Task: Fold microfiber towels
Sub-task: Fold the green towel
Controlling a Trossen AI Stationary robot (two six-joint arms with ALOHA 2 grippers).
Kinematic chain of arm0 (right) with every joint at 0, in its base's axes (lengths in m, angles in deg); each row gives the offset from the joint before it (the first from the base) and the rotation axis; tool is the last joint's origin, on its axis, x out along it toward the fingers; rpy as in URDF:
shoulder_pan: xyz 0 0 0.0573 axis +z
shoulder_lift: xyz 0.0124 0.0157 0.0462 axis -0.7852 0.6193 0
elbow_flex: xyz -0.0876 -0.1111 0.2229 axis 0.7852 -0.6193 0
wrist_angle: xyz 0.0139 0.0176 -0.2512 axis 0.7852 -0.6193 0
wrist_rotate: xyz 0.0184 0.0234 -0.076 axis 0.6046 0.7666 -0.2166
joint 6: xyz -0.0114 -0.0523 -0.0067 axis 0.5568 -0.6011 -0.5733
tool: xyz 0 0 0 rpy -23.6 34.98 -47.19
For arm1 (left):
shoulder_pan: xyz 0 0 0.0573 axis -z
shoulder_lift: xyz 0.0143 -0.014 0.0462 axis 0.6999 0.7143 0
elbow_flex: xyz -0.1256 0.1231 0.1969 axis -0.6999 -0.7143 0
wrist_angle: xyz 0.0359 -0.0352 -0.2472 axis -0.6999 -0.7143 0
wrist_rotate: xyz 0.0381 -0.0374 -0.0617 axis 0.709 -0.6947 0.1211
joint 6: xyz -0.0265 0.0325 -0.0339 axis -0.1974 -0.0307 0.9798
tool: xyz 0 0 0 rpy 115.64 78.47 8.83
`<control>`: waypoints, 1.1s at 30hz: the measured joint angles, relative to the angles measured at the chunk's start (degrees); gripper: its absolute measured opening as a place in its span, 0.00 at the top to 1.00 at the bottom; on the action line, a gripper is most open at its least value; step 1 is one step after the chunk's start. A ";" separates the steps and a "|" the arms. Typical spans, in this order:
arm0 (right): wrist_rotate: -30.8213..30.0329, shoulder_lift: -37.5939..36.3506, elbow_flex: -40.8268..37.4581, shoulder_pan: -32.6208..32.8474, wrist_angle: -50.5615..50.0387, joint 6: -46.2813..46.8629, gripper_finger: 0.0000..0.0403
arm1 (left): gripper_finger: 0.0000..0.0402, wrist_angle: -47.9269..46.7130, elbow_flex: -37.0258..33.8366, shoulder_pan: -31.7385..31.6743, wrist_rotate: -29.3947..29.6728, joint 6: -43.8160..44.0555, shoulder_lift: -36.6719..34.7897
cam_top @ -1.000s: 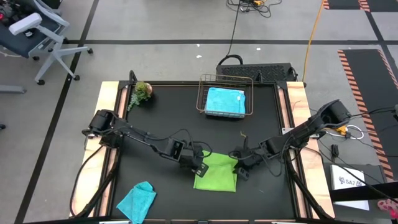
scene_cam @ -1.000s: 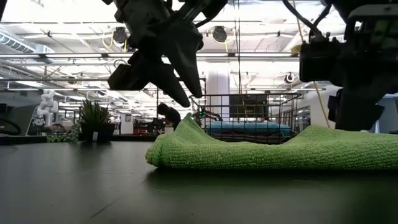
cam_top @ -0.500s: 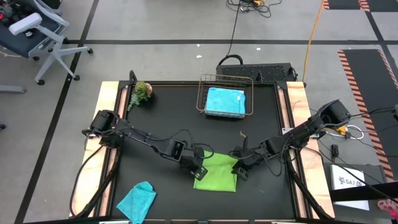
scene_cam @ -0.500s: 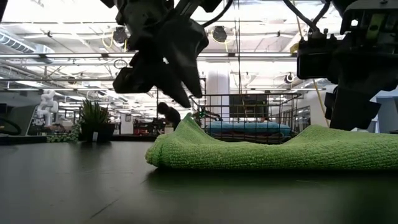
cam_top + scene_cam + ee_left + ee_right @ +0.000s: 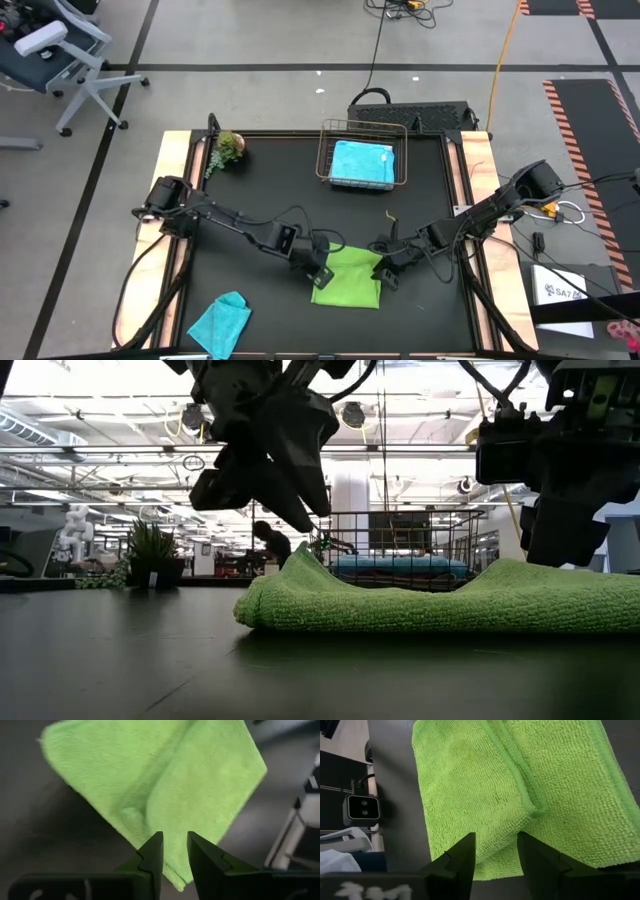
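The lime green towel (image 5: pixel 347 278) lies folded flat on the black table near its front middle, with a raised crease (image 5: pixel 131 814) toward its left side. My left gripper (image 5: pixel 322 270) hovers over the towel's left edge, fingers slightly apart (image 5: pixel 173 845) and empty. My right gripper (image 5: pixel 386 270) hovers over the towel's right edge (image 5: pixel 496 845), open and empty. In the low view both grippers (image 5: pixel 300 520) (image 5: pixel 560 550) stand just above the cloth (image 5: pixel 430 600). A teal towel (image 5: pixel 220 323) lies crumpled at the front left. A sky blue towel (image 5: pixel 362 162) lies in the basket. The white and pink towels are out of view.
A wire basket (image 5: pixel 325 150) stands at the far middle of the table. A small green plant (image 5: pixel 228 147) stands at the far left corner. Bare black table lies between the basket and the green towel and to the front right.
My left gripper has turned a little above the green towel's left edge. The towel has kept its place and shape.
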 joint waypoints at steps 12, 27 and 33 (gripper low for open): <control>-0.27 0.00 0.00 0.00 0.14 -1.08 0.65 | 0.60 0.34 0.00 -0.21 1.73 -0.30 0.02; -1.80 2.98 0.00 -1.68 2.33 -1.33 0.65 | 0.57 -3.88 0.00 -0.22 2.67 5.75 0.38; -1.66 3.04 0.00 -2.19 2.87 -1.33 0.65 | 0.57 -3.36 0.00 -0.20 1.25 6.86 2.38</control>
